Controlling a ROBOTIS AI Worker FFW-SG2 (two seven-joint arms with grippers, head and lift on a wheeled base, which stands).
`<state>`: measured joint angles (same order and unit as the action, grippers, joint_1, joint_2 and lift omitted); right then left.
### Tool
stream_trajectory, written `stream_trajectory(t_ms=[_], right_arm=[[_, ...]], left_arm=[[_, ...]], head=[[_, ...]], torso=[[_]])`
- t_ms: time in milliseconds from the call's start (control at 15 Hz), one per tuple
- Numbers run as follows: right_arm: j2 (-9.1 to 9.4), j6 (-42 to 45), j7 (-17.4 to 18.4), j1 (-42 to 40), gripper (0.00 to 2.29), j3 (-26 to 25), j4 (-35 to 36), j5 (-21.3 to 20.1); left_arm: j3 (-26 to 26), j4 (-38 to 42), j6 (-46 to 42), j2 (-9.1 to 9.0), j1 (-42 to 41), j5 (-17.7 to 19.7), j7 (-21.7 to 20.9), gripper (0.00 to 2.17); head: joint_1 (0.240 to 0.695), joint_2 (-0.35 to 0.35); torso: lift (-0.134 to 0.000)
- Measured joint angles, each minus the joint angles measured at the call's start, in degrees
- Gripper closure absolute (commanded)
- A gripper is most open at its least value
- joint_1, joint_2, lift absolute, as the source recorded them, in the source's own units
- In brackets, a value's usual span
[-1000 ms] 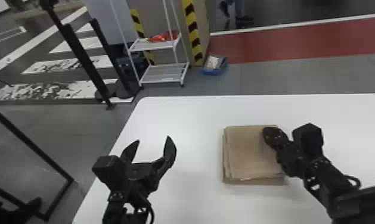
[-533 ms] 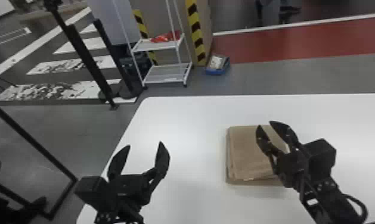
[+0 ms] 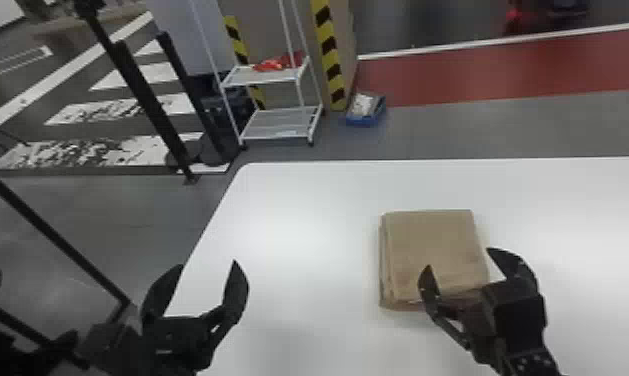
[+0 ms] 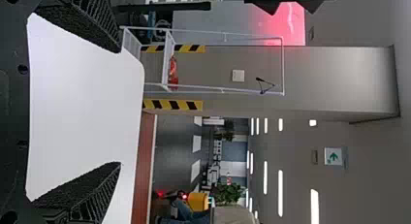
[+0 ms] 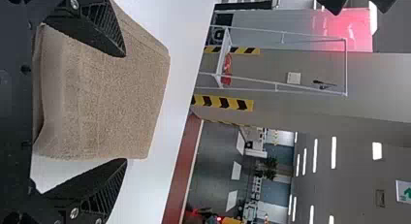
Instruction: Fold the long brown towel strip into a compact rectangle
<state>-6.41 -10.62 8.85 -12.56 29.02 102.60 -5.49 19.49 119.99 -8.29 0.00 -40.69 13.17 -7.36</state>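
Observation:
The brown towel (image 3: 430, 245) lies folded into a thick, compact rectangle on the white table, its layers showing along the left and near edges. Over its near right part stands my right gripper (image 3: 460, 260), open, with nothing held. In the right wrist view the towel (image 5: 102, 98) shows beyond and between the spread fingers of the right gripper (image 5: 126, 107). My left gripper (image 3: 208, 265) is open and empty above the table's left edge, well left of the towel. The left wrist view has the left gripper (image 4: 120, 107) with its fingers wide apart over bare tabletop.
The white table (image 3: 298, 215) ends in a rounded far left corner. Beyond it on the floor stand a white wire shelf (image 3: 278, 125) and a blue box (image 3: 365, 112). Black posts (image 3: 148, 100) rise at the left.
My right gripper has drawn back from the towel's right side toward the near edge and spread its fingers. The left gripper has shifted left and nearer. The towel appears to lie unchanged.

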Motion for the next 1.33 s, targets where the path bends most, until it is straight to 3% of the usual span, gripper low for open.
stream_trajectory(t_ms=[267,533,800,1333], right_arm=[[-6.04,4.55,-3.1,-4.14,0.05,-6.04,4.57,4.19],[-9.05,11.85,-3.87,-7.69,0.05,-13.57,5.13,11.05],[-10.34,15.58,-4.16,-10.48,0.05,-18.36,5.83,15.04],[-10.46,19.13,-4.72,-12.47,0.06,-19.05,5.61,15.42]], left_arm=[[1.44,-0.54,0.66,0.0,-0.16,-0.12,-0.86,0.04],[0.06,-0.72,0.39,0.0,-0.61,-0.89,-0.01,0.04],[-2.42,-0.43,-0.38,0.0,-1.95,-2.61,1.98,0.04],[-3.43,-0.07,-1.94,0.0,-2.82,-2.71,2.78,0.04]], head=[[0.695,0.35],[0.695,0.344],[0.695,0.253],[0.695,0.241]], torso=[[-0.116],[-0.116],[-0.116],[-0.115]])
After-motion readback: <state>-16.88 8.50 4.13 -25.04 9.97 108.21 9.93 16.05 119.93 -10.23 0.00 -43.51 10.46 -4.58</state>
